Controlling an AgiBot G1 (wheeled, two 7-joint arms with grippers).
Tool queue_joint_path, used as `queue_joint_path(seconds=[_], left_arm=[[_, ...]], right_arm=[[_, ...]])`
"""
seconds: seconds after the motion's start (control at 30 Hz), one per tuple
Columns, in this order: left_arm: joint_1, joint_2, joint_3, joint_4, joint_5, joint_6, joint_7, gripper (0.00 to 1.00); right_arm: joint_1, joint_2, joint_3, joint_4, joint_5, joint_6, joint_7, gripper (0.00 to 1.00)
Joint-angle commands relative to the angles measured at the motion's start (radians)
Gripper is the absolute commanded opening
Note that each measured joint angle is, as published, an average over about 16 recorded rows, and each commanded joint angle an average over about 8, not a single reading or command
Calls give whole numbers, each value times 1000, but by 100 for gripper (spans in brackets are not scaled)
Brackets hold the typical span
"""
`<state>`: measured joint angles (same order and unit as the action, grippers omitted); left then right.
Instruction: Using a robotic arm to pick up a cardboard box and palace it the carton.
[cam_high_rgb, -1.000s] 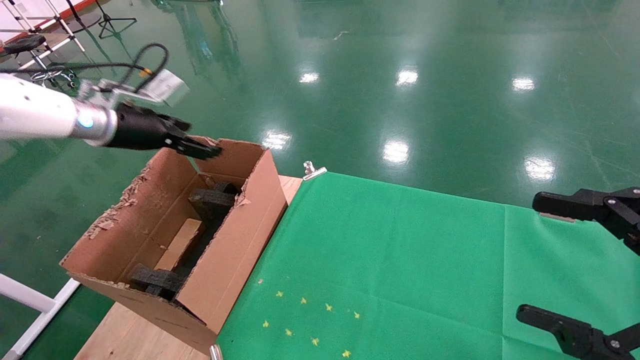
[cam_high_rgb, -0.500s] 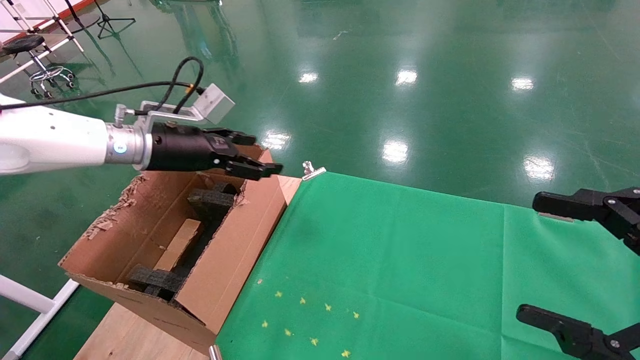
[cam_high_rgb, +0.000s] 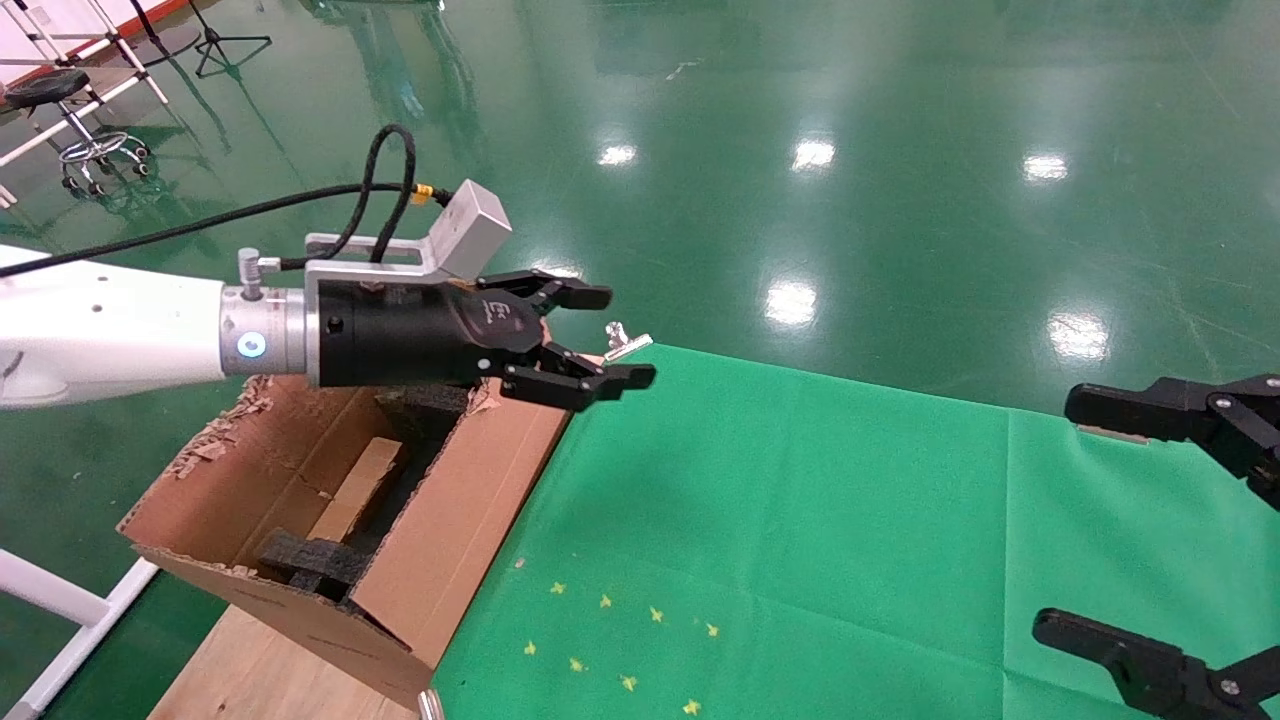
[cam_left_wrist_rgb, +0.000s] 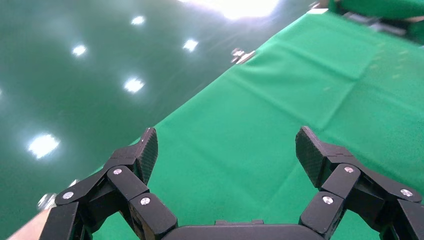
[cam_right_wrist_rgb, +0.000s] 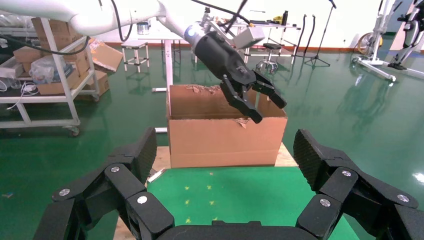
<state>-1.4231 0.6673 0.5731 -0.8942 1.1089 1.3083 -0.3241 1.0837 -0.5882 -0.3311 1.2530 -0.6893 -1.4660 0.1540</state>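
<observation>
The carton (cam_high_rgb: 455, 510) stands at the table's left end with torn flaps and black foam blocks (cam_high_rgb: 310, 560) inside. It also shows in the right wrist view (cam_right_wrist_rgb: 225, 142). The cardboard box (cam_high_rgb: 358, 488) lies inside the carton between the foam blocks. My left gripper (cam_high_rgb: 620, 337) on the white robotic arm (cam_high_rgb: 110, 325) is open and empty. It hovers above the carton's far right corner, reaching over the green cloth's edge. The left wrist view shows its jaws (cam_left_wrist_rgb: 226, 142) spread wide over the cloth. My right gripper (cam_high_rgb: 1085, 518) is open and empty, parked at the right edge.
A green cloth (cam_high_rgb: 800, 520) covers the table, with small yellow star marks (cam_high_rgb: 620, 640) near the front. A metal clip (cam_high_rgb: 625, 340) holds the cloth's far corner. Bare wood (cam_high_rgb: 260, 670) shows under the carton. A stool and stands sit on the floor far left.
My left gripper has moved right and nearer, from the carton's far rim to over the cloth's edge, staying open. The cardboard box has stayed inside the carton. The right arm has not moved.
</observation>
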Motion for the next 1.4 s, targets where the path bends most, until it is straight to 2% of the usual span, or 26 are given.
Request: queue_joint_path(seconds=[0.03, 0.87, 1.03, 1.4], left_arm=[[28, -4, -23, -31, -30, 15, 11, 100], [350, -56, -295, -393, -380, 188, 136, 100], [373, -60, -314, -418, -407, 201, 143, 100], [359, -58, -302, -401, -390, 193, 139, 100]], right_arm=[[0, 0, 0, 0, 0, 0, 0, 100], [0, 0, 0, 0, 0, 0, 0, 100], [0, 0, 0, 0, 0, 0, 0, 100], [0, 0, 0, 0, 1, 0, 0, 100]])
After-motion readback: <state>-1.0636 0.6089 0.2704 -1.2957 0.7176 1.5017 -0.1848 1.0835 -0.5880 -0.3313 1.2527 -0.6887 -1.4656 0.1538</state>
